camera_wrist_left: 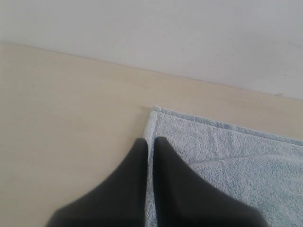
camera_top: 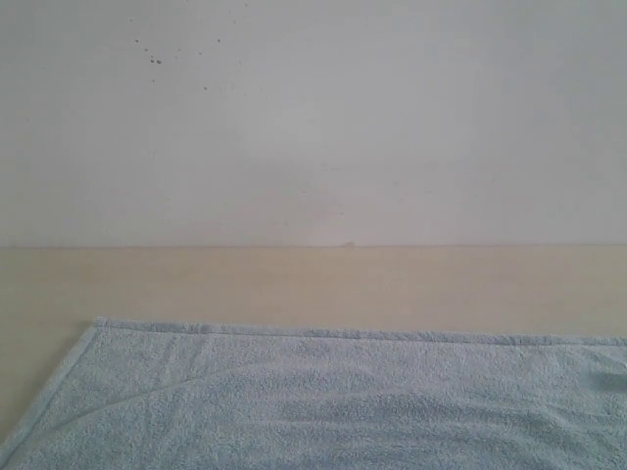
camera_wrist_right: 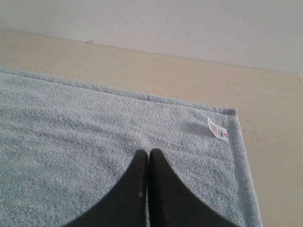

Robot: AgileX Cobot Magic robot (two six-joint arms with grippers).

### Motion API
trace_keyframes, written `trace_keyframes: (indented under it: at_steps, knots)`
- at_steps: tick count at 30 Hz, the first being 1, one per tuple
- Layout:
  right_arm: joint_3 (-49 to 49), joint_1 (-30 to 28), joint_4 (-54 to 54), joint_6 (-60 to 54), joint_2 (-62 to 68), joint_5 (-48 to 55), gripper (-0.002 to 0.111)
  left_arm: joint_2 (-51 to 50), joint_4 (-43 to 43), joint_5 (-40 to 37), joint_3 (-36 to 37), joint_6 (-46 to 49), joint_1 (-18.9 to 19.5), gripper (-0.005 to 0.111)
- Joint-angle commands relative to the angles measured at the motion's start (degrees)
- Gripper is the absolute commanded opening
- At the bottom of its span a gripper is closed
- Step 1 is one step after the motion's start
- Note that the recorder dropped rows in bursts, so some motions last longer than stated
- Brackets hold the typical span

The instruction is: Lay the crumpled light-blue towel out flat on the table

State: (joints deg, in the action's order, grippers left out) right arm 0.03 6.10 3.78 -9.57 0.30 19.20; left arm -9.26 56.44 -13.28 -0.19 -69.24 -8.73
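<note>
— Towel (camera_top: 323, 401) fills the near part of the scene, lying spread on the tabletop (camera_top: 294, 284), its far hem running straight from left to right.
— And the left fingers (camera_wrist_left: 132, 184)?
— Pressed together, tips at the towel's left hem, just short of its far-left corner.
— The right fingers (camera_wrist_right: 135, 189)?
— Closed tight too, over the pile near the far-right corner, where a small white tag (camera_wrist_right: 218, 129) lies by the hem. Whether either pair touches the cloth, I cannot tell.
— Beyond the towel?
— A strip of tabletop, then the wall (camera_top: 313, 127).
</note>
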Motion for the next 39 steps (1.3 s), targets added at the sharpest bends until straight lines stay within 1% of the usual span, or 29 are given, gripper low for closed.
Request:
trace_keyframes:
  at_steps: [1, 8, 10, 11, 12, 13, 14, 15, 16, 17, 18, 19, 22, 25, 26, 28, 29, 31, 35, 39]
  knots:
    - [-0.03, -0.36, 0.2, 0.45, -0.3, -0.55, 0.0, 0.08, 0.14, -0.08, 0.19, -0.1, 0.11, 0.004]
    - [-0.03, -0.36, 0.2, 0.45, -0.3, -0.55, 0.0, 0.22, 0.14, 0.03, 0.19, -0.1, -5.28, 0.004]
    - [-0.03, -0.36, 0.2, 0.45, -0.3, -0.55, 0.0, 0.22, -0.2, -0.23, 0.19, 0.25, -5.78, 0.004]
    - [-0.03, -0.36, 0.2, 0.45, -0.3, -0.55, 0.0, 0.22, -1.33, -1.07, 0.19, 1.98, -5.78, 0.004]
    - [-0.03, -0.36, 0.2, 0.45, -0.3, -0.55, 0.0, 0.22, -4.88, -2.07, 0.19, 3.9, -5.78, 0.004]
    - [-0.03, -0.36, 0.2, 0.45, -0.3, -0.55, 0.0, 0.42, -11.93, -2.21, 0.19, 5.4, -5.78, 0.004]
    - [-0.03, -0.36, 0.2, 0.45, -0.3, -0.55, 0.0, 0.93, -22.79, -2.21, 0.19, 7.45, -5.78, 0.004]
    - [-0.03, -0.36, 0.2, 0.45, -0.3, -0.55, 0.0, 1.47, -35.39, -3.16, 0.19, 11.04, -5.78, 0.004]
    - [-0.03, -0.36, 0.2, 0.45, -0.3, -0.55, 0.0, 1.98, -43.85, -5.39, 0.19, 16.51, -5.66, 0.004]
    - [-0.03, -0.36, 0.2, 0.45, -0.3, -0.55, 0.0, 2.73, -49.54, -7.3, 0.19, 22.45, -5.27, 0.004]
    - [-0.03, -0.36, 0.2, 0.45, -0.3, -0.55, 0.0, 3.65, -50.91, -7.84, 0.19, 26.25, -4.68, 0.004]
    - [-0.03, -0.36, 0.2, 0.45, -0.3, -0.55, 0.0, 4.76, -50.28, -7.71, 0.19, 28.82, -3.99, 0.004]
    - [-0.03, -0.36, 0.2, 0.45, -0.3, -0.55, 0.0, 8.23, -49.53, -7.71, 0.19, 40.8, -0.51, 0.004]
    - [-0.03, -0.36, 0.2, 0.45, -0.3, -0.55, 0.0, 9.26, -49.41, -7.71, 0.19, 54.5, 3.11, 0.004]
    - [-0.03, -0.36, 0.2, 0.45, -0.3, -0.55, 0.0, 9.26, -49.41, -7.29, 0.19, 61.06, 3.63, 0.004]
    - [-0.03, -0.36, 0.2, 0.45, -0.3, -0.55, 0.0, 9.26, -49.73, -7.51, 0.19, 67.32, 4.27, 0.004]
    - [-0.03, -0.36, 0.2, 0.45, -0.3, -0.55, 0.0, 9.26, -49.88, -7.51, 0.19, 68.85, 4.27, 0.004]
    - [-0.03, -0.36, 0.2, 0.45, -0.3, -0.55, 0.0, 9.26, -49.88, -7.51, 0.19, 68.85, 4.27, 0.004]
    - [-0.03, -0.36, 0.2, 0.45, -0.3, -0.55, 0.0, 9.26, -49.32, -4.33, 0.19, 69.24, 4.17, 0.004]
    - [-0.03, -0.36, 0.2, 0.45, -0.3, -0.55, 0.0, 9.26, -49.32, -4.2, 0.19, 69.24, 4.17, 0.004]
